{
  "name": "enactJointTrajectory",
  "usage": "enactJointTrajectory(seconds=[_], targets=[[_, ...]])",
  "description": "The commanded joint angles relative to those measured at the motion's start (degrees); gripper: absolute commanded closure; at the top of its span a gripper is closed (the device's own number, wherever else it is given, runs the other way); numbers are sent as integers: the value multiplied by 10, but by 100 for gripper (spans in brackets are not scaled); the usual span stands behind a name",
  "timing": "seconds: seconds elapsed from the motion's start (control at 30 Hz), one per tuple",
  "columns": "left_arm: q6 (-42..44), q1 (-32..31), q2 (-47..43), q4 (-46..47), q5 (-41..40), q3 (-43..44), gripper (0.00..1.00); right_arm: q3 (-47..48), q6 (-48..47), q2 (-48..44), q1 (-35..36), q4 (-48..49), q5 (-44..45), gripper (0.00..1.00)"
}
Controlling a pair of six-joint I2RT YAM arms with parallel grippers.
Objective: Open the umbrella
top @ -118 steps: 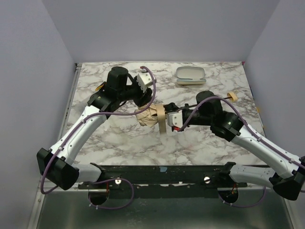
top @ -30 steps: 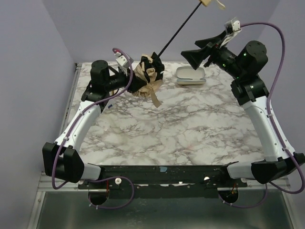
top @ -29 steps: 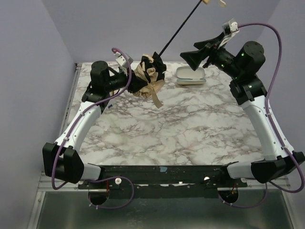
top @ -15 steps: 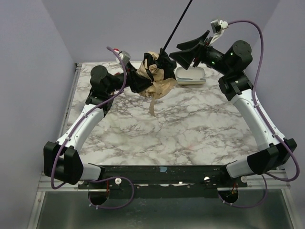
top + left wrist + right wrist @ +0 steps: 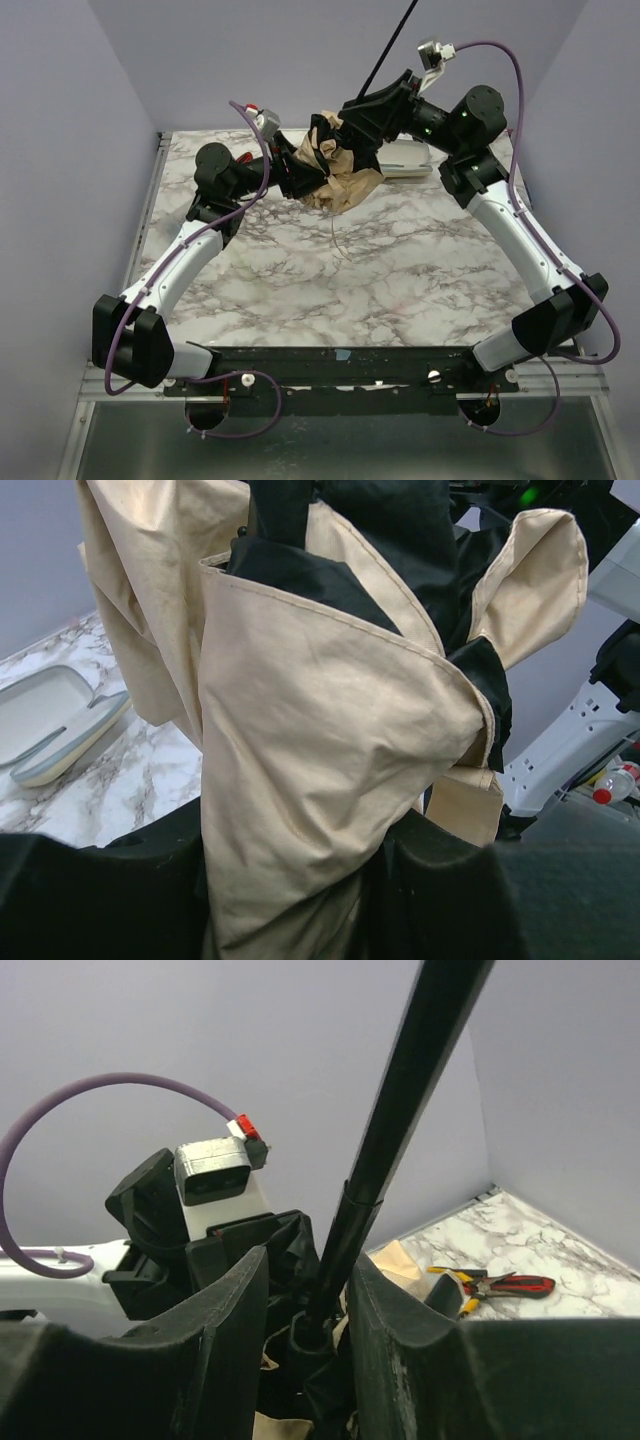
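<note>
The umbrella fabric is gripped by the left end effector; its shaft is between the right end effector's closing fingers, above the tabletop.

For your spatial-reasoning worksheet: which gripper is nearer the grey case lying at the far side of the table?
Right. The right gripper hovers raised just left of the grey case, fingers around the umbrella's shaft. The left gripper grips the umbrella's fabric, farther left.
</note>
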Motion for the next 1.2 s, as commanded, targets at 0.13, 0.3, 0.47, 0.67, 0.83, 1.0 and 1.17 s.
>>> enactJointTrajectory(seconds=[0.13,0.3,0.47,0.67,0.83,1.0,1.17], targets=[[0,-9,1,32,5,18,100,8,5,10,28,17,-17,72],[7,-9,-2,25,5,19,100,-5,-7,5,33,5,-10,100],[39,6,-17,-39,21,12,29,16,-88,0,32,-56,60,100],[208,74,-79,-234,-45,-7,1,12,-267,-18,31,-203,252,100],[310,93,-127,-333,-214,-20,1,-67,-355,-41,28,-224,326,100],[298,108,-143,-319,-243,-41,2,-113,-380,-55,36,-191,254,100],[292,111,-121,-376,-133,1,2,-172,-425,-101,92,-130,221,100]])
